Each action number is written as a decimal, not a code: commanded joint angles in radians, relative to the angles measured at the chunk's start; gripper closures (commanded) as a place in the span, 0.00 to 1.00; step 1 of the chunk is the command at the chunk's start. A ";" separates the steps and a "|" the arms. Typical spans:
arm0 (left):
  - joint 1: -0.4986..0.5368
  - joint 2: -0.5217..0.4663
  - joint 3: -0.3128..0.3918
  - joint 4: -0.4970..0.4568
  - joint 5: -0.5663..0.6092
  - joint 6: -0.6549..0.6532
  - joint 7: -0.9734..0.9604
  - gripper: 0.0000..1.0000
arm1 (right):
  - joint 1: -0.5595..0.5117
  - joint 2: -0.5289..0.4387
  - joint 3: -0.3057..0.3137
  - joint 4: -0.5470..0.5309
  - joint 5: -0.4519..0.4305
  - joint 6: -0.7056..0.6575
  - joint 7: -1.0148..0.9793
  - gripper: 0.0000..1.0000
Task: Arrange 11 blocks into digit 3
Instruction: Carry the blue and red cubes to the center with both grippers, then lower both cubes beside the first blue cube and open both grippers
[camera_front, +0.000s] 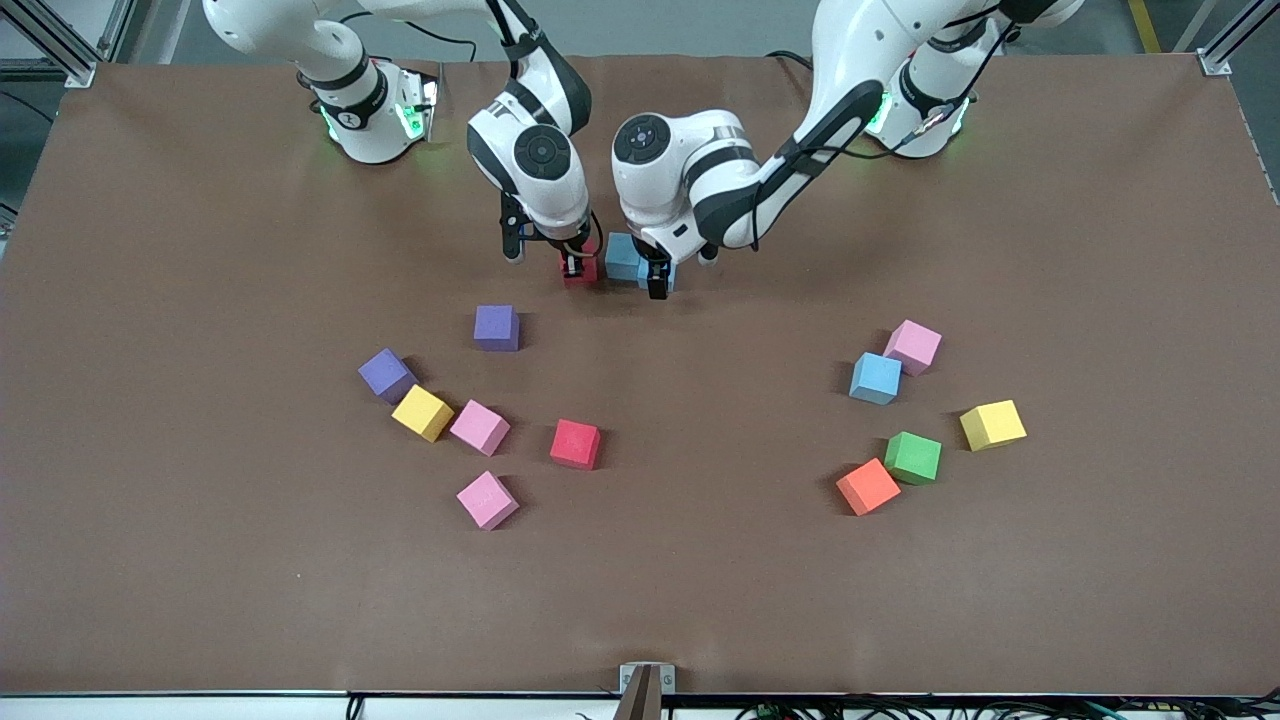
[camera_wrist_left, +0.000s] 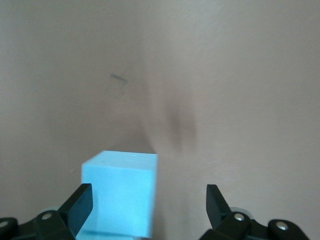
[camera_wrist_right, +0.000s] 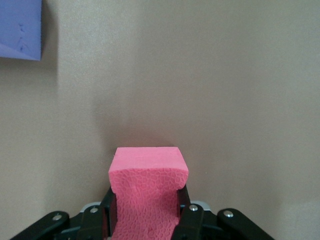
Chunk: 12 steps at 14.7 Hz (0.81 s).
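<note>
My right gripper (camera_front: 577, 264) is shut on a red block (camera_front: 581, 271), squeezing it (camera_wrist_right: 148, 190) between its fingers, low over the table's middle near the robots. Right beside it lies a light blue block (camera_front: 622, 256). My left gripper (camera_front: 657, 285) stands open around a light blue block (camera_wrist_left: 122, 192) that sits close to one finger (camera_wrist_left: 80, 205), apart from the other. Loose blocks lie nearer the front camera: yellow (camera_front: 422, 412), pink (camera_front: 480, 427), red (camera_front: 575, 444) and pink (camera_front: 487, 499) toward the right arm's end; light blue (camera_front: 876, 378), yellow (camera_front: 993, 424), green (camera_front: 913, 457) and orange (camera_front: 867, 486) toward the left arm's end.
Two purple cubes (camera_front: 496, 327) (camera_front: 386, 375) lie by the loose group toward the right arm's end; one shows as a purple cube (camera_wrist_right: 20, 30) in the right wrist view. A paler lilac-pink cube (camera_front: 912, 346) touches the loose light blue block. The brown table (camera_front: 700, 600) is bare along the front.
</note>
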<state>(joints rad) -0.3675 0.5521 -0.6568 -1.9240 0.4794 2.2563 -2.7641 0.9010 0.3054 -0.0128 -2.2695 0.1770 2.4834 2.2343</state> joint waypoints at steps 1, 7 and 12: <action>0.155 -0.040 -0.116 -0.013 0.022 -0.041 -0.050 0.00 | 0.013 -0.029 -0.001 -0.044 0.041 0.028 0.011 1.00; 0.410 -0.037 -0.205 0.068 0.025 -0.078 0.346 0.00 | 0.042 -0.028 -0.001 -0.044 0.044 0.026 0.011 1.00; 0.591 -0.044 -0.216 0.071 0.025 -0.081 0.846 0.00 | 0.047 -0.028 -0.001 -0.042 0.045 0.026 0.013 1.00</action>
<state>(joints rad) 0.1649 0.5172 -0.8478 -1.8536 0.4898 2.1948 -2.0814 0.9301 0.3042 -0.0125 -2.2727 0.1929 2.4902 2.2347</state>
